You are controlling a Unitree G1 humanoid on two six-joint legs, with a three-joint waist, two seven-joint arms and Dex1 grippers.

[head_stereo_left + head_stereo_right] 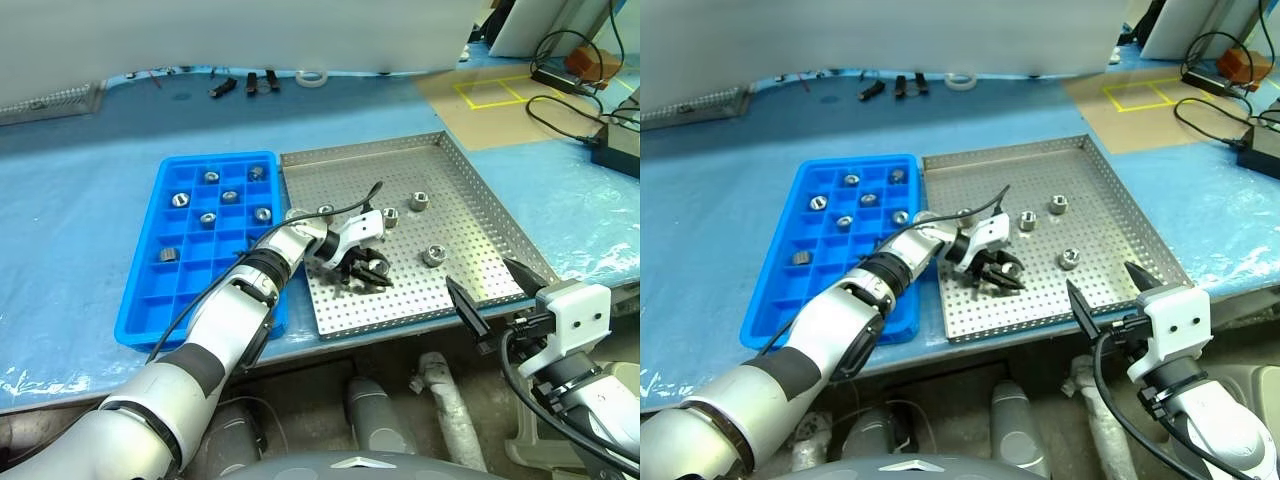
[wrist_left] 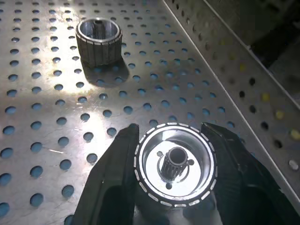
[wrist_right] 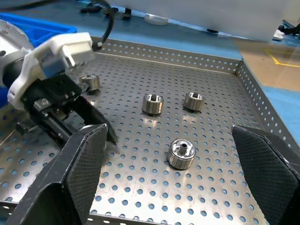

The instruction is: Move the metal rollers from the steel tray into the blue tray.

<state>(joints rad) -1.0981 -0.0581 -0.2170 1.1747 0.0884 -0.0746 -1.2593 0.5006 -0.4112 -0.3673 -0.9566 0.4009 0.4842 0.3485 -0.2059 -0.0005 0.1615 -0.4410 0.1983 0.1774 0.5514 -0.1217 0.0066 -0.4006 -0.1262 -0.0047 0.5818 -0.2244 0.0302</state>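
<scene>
Right gripper (image 1: pixel 497 296): nearest the head camera, hanging off the near edge of the steel tray (image 1: pixel 500 235), its two black fingers spread wide, holding and touching nothing. Left gripper (image 1: pixel 362 270): down on the tray's perforated floor near the front rim, jaws pressed in on one metal roller (image 2: pixel 176 164); the left wrist view shows a dark finger (image 2: pixel 112 183) against each side of the ribbed rim, the roller upright with its central bore facing the camera. Whether it is still on the floor or just clear cannot be told. Loose rollers in the steel tray: one near the grip (image 1: pixel 434 255), two further back (image 1: pixel 419 201) (image 1: pixel 390 215), one by the edge next to the blue tray (image 1: pixel 325 211). Blue tray (image 1: pixel 142 310): just left of the steel tray, long sides almost touching; seven rollers already sit in separate compartments in its far half, for example (image 1: pixel 180 200). Hazards, as judged: the grip bears on a ribbed curved rim, so an off-centre pinch could let the roller twist out or drop in transit; a low carry could catch the raised rims between the trays; the arm's trailing cable (image 1: pixel 340 213) lies close to the roller at the shared edge and could nudge it during the swing across.
</scene>
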